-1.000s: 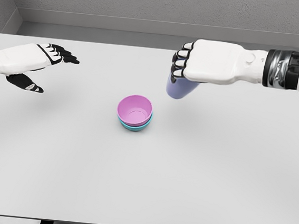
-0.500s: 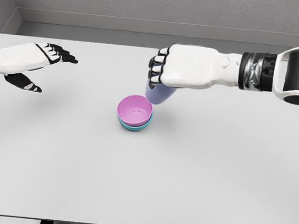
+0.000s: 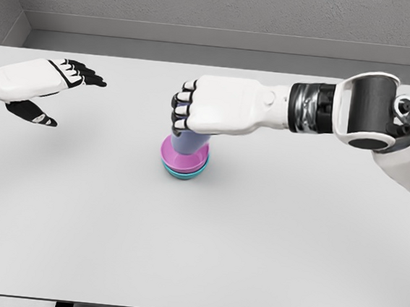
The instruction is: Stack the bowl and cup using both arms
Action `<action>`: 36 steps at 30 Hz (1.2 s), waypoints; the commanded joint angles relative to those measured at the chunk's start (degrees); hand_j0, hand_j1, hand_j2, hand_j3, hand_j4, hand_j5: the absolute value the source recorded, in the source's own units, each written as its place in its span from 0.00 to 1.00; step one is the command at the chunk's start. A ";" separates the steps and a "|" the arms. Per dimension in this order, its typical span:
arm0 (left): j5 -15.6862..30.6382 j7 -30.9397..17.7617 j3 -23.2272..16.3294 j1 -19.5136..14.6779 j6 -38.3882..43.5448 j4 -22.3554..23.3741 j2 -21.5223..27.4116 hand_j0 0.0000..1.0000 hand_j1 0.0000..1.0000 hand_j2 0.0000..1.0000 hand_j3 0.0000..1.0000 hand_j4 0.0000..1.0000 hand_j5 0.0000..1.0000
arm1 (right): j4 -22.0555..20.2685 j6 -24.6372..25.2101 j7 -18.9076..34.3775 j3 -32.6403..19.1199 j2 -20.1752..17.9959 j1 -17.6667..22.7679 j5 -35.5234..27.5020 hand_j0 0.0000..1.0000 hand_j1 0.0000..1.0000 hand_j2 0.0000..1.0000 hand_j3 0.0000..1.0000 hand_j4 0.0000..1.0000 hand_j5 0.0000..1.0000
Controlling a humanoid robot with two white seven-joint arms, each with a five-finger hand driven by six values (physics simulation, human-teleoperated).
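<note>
A pink bowl (image 3: 169, 152) sits nested in a teal bowl (image 3: 183, 174) near the middle of the white table (image 3: 197, 240). My right hand (image 3: 202, 110) is directly over them, shut on a lavender cup (image 3: 190, 143). The cup's lower end reaches into the pink bowl; the hand hides its upper part. My left hand (image 3: 47, 91) hovers open over the table's far left, well away from the bowls.
A grey wall runs behind the table's far edge. My right forearm (image 3: 353, 121) stretches across the upper right of the table.
My right hand has carried the lavender cup leftward and down, from the bowls' right to directly above them, with the cup's base now in the pink bowl. The left hand barely moved.
</note>
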 commanded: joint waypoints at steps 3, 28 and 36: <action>0.37 0.02 0.06 0.00 0.07 -0.02 0.44 1.00 1.00 1.00 1.00 1.00 1.00 | 0.22 0.14 -0.04 0.27 0.63 0.00 0.50 0.64 0.64 0.64 0.64 0.64 0.64; 0.37 0.02 0.06 0.35 0.07 -0.37 1.58 1.00 1.00 1.00 1.00 1.00 1.00 | 3.30 0.14 -0.04 2.38 2.12 0.53 2.61 0.65 0.65 0.65 0.65 0.65 0.65; 0.37 0.02 0.06 0.62 0.07 -0.02 2.11 1.00 1.00 1.00 1.00 1.00 1.00 | 3.03 0.14 -0.04 2.29 2.12 0.53 2.61 0.99 0.99 0.99 0.99 0.99 0.99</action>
